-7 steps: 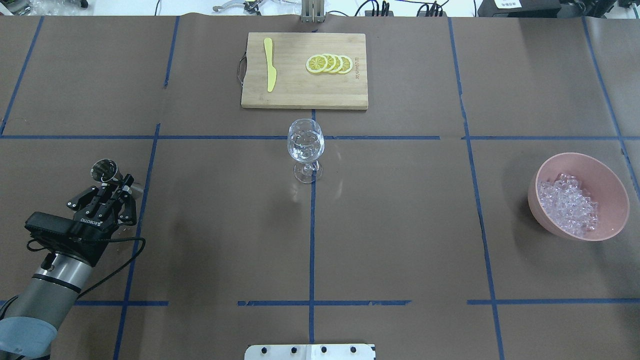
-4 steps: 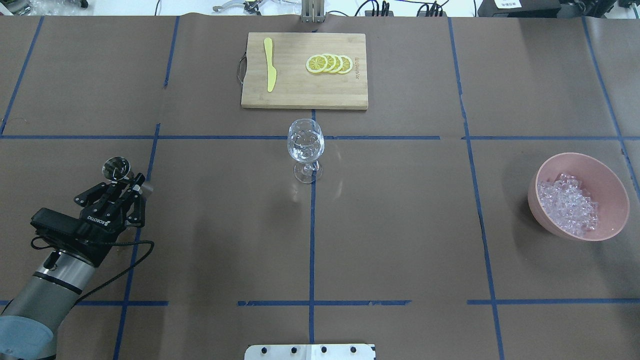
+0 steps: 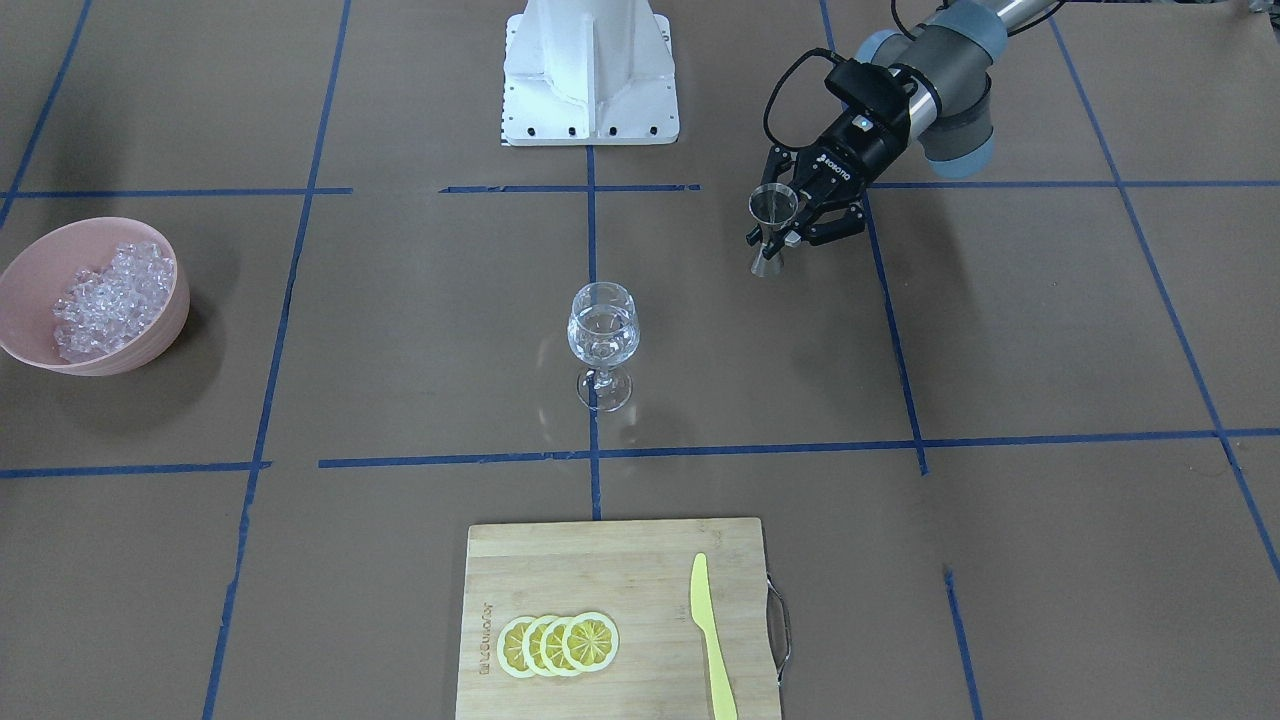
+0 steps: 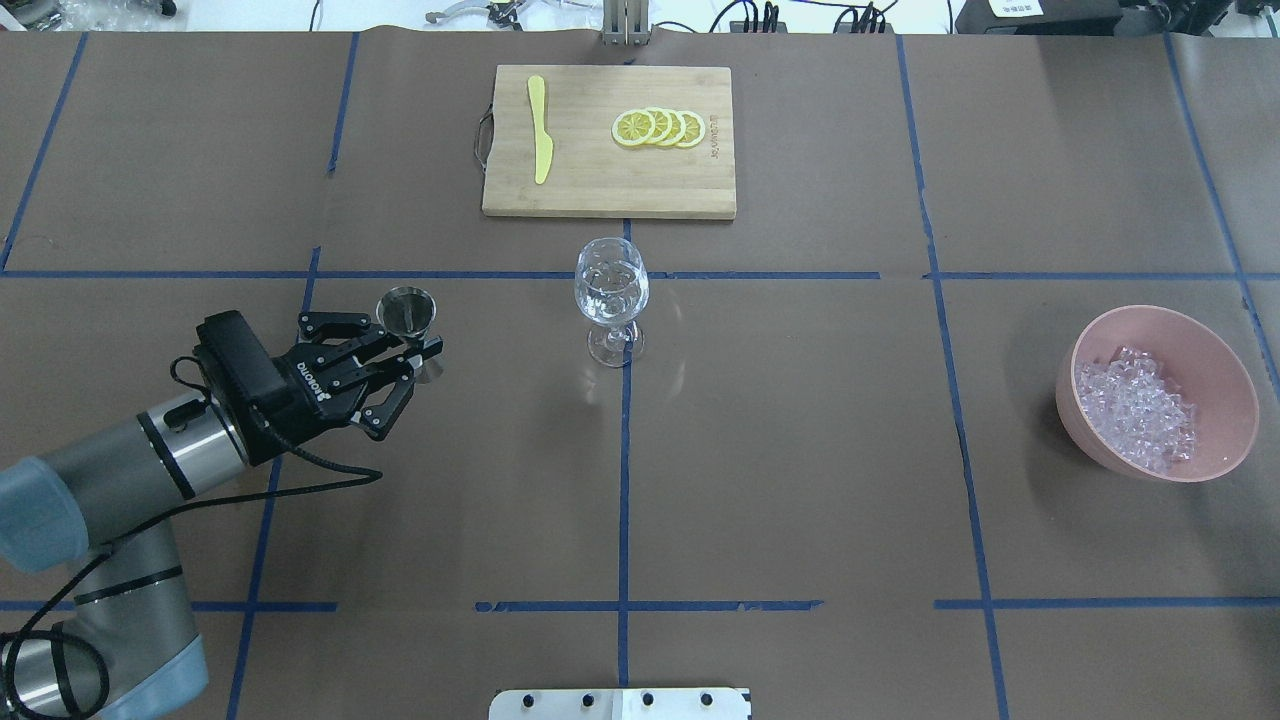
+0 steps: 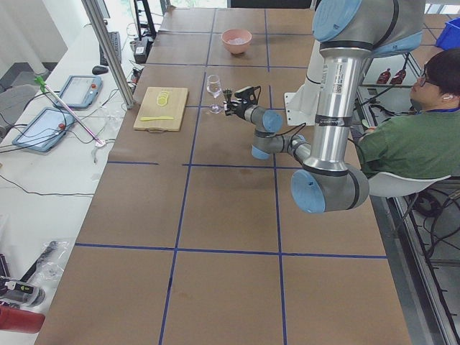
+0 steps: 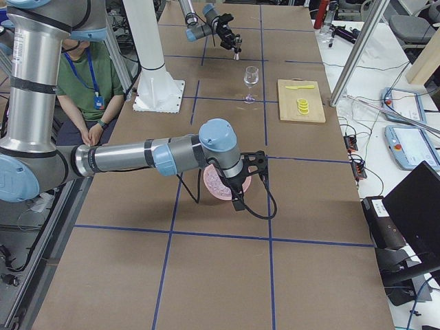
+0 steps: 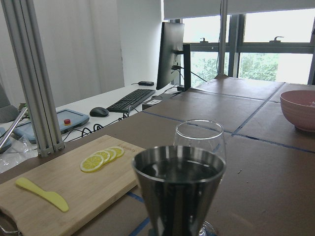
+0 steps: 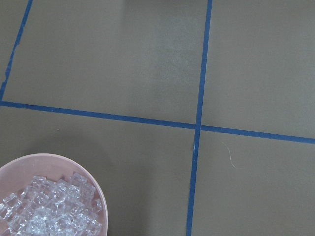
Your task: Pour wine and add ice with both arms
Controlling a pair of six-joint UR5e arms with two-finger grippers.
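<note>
The left claw (image 4: 424, 356) pinches an upright steel double-cone measuring cup (image 4: 409, 314) at its waist, between the tabletop (image 4: 800, 450)'s left edge and the clear stemmed wine glass (image 4: 611, 295) at its centre. Clear ice chunks (image 4: 1135, 405) fill a pink bowl (image 4: 1218, 352) near the right edge. The right claw (image 6: 239, 196) hangs over that bowl; I cannot tell how far it is spread.

The left grey jointed arm with light-blue joint caps (image 4: 120, 470) has its forearm stretched forward and inward, nearly level. Its black two-finger claw (image 4: 418, 347) is closed on the narrow waist of a small upright steel measuring cup (image 4: 407, 310). The right grey jointed arm (image 6: 137, 157) reaches out level with its wrist bent down. Its black claw (image 6: 237, 191) points downward, and how its fingers stand cannot be judged.
</note>
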